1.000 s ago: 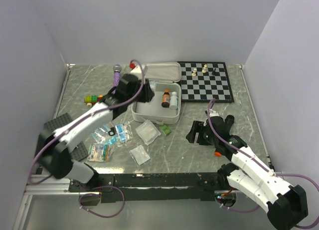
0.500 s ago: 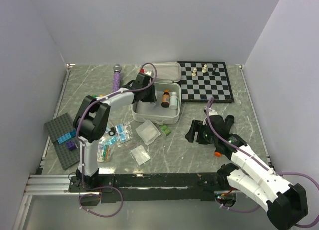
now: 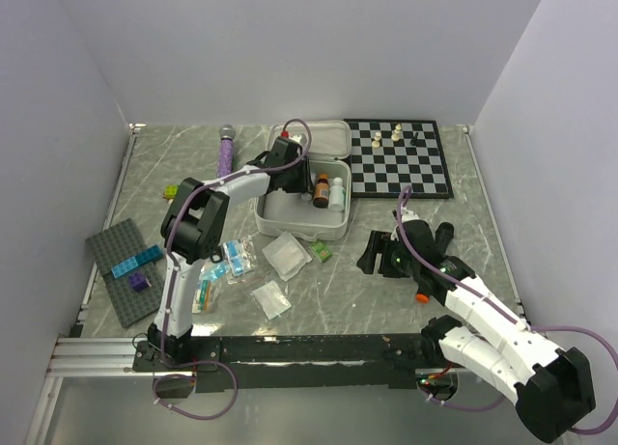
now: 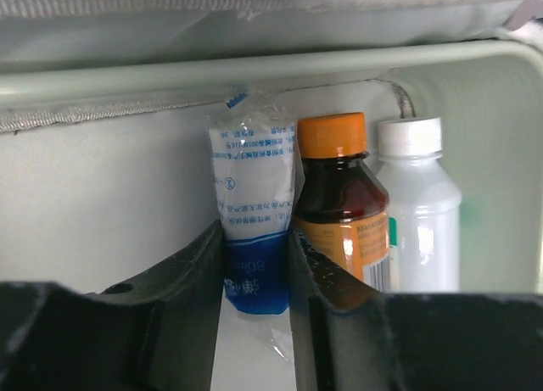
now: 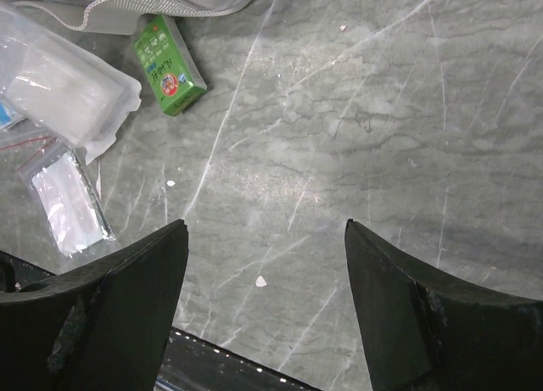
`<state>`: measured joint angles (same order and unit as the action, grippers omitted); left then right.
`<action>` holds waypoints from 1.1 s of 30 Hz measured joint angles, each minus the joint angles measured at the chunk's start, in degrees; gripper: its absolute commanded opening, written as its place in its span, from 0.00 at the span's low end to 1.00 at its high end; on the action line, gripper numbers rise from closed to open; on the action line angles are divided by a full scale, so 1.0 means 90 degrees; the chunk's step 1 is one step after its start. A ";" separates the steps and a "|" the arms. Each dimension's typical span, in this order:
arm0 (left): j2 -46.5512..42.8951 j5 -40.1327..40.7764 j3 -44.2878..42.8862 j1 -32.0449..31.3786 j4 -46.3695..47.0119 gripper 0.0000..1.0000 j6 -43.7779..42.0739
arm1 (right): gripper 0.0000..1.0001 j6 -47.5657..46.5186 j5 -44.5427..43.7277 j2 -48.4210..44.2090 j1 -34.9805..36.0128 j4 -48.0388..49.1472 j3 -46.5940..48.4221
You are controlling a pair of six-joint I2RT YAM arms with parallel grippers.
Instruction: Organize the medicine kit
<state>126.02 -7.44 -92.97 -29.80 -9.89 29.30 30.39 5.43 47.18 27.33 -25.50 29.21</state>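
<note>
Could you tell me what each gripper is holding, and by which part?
Left gripper pinches a sachet by its blue lower end; right gripper holds nothing.

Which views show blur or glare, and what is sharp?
Left wrist: the left pincer is dark and soft, the blue sachet and brown bottle sharp. Right wrist: pale glare patch on the table, green box sharp. Top external: even light.

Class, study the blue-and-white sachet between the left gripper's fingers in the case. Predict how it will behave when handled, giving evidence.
The sachet is probably floppy: its clear film edges look crinkled. It likely weighs little, being small and rounded. Pinched low by the left gripper, its top may sag against the brown bottle beside it.
</note>
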 measured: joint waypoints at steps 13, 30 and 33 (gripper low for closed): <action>0.0024 0.0002 -0.0010 0.0131 0.0027 0.69 0.0044 | 0.81 0.0002 0.0000 0.0078 0.0000 0.0034 0.0005; -0.3585 0.0362 0.1732 -0.0126 -0.0027 0.73 0.0270 | 0.81 0.0022 0.0002 0.0068 0.0002 0.0092 0.0005; -0.4748 0.0801 0.2506 -0.0170 -0.0073 0.70 0.0435 | 0.81 0.0019 0.0000 0.0066 0.0051 0.0117 0.0005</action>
<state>83.29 -0.23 -70.41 -31.33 -10.55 33.21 30.57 5.43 47.77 27.79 -24.45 29.26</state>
